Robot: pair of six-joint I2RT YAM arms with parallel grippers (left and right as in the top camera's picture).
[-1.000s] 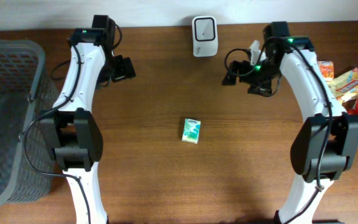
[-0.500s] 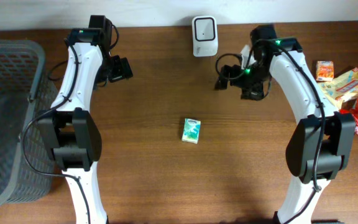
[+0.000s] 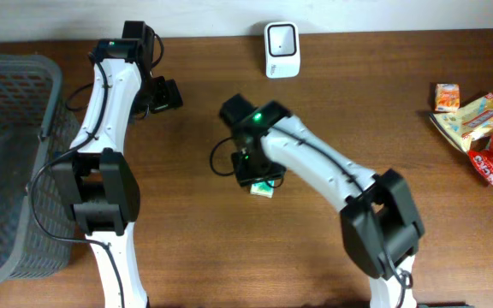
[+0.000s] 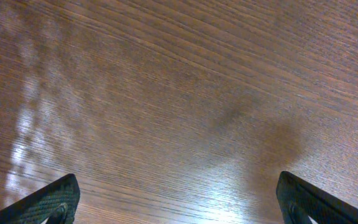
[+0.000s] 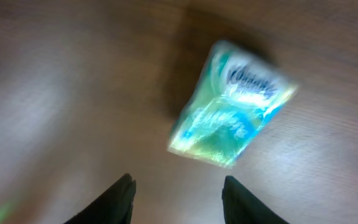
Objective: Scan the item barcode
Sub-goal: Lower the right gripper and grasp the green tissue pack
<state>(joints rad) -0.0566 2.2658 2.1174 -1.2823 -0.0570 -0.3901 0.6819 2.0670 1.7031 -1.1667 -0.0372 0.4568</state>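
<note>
Reaching step: the right gripper [image 5: 178, 198] hovers just short of the green packet [image 5: 232, 106], which lies flat mid-tabletop [image 3: 195, 248]. Its fingers are apart and empty. The left gripper [image 4: 176, 200] is spread wide. Next it likely needs to straddle the packet, then clamp.

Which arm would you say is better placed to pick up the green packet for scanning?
Right. The right gripper hovers open over the green packet; the left gripper sits far off above bare table.
</note>
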